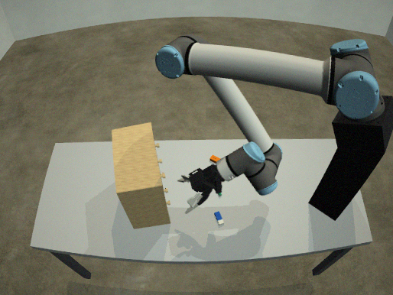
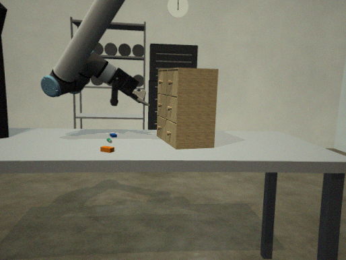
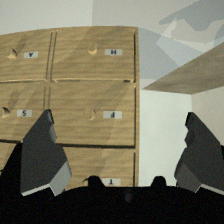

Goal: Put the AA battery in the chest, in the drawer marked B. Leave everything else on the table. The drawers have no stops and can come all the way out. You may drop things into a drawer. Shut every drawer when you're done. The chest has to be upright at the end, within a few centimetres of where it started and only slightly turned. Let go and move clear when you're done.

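Note:
The AA battery, small and green, (image 1: pixel 219 194) (image 2: pixel 109 140) lies on the table, mostly hidden under the gripper in the top view. The wooden chest (image 1: pixel 134 160) (image 2: pixel 196 108) (image 3: pixel 95 95) stands upright, with two columns of three drawers, all looking shut. In the wrist view the labels look upside down and seem to read H, F, T, S and A or V; no B is readable, and the left finger hides the lower left drawer's label. My gripper (image 1: pixel 184 195) (image 2: pixel 147 101) (image 3: pixel 119 111) is open and empty, above the table in front of the drawer fronts.
A blue and white eraser (image 1: pixel 219 218) (image 2: pixel 113 135) and an orange block (image 1: pixel 215 158) (image 2: pixel 107 149) lie on the table (image 1: pixel 290 233) (image 2: pixel 269 151) either side of the battery. The black arm pedestal (image 1: pixel 344 164) stands at the right in the top view.

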Available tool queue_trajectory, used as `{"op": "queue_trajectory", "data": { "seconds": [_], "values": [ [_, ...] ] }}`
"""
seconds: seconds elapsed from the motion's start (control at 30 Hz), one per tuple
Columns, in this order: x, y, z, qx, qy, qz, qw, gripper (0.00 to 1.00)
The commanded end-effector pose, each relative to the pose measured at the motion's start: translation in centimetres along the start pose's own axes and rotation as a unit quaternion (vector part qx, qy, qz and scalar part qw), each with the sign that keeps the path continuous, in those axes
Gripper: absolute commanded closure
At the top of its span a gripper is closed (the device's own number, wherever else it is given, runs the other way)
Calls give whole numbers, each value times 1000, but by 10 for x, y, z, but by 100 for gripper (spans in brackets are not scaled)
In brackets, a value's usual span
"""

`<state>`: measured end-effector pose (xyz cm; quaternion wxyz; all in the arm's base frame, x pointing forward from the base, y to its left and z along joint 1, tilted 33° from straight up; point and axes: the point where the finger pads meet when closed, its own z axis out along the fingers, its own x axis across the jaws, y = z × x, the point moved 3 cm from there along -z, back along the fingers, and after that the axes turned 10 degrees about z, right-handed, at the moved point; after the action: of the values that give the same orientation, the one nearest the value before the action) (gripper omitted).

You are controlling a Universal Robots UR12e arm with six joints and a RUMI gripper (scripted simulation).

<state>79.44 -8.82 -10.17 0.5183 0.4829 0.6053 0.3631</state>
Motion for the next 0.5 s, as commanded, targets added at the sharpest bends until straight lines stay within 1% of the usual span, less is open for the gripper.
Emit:
{"op": "queue_trajectory", "data": {
  "seconds": [0.0,0.23,0.47],
  "values": [
    [-1,2,6,-23,3,0,1000,0],
    [-2,1,8,-33,5,0,999,0],
    [-1,1,9,-36,6,0,999,0]
  ]
}}
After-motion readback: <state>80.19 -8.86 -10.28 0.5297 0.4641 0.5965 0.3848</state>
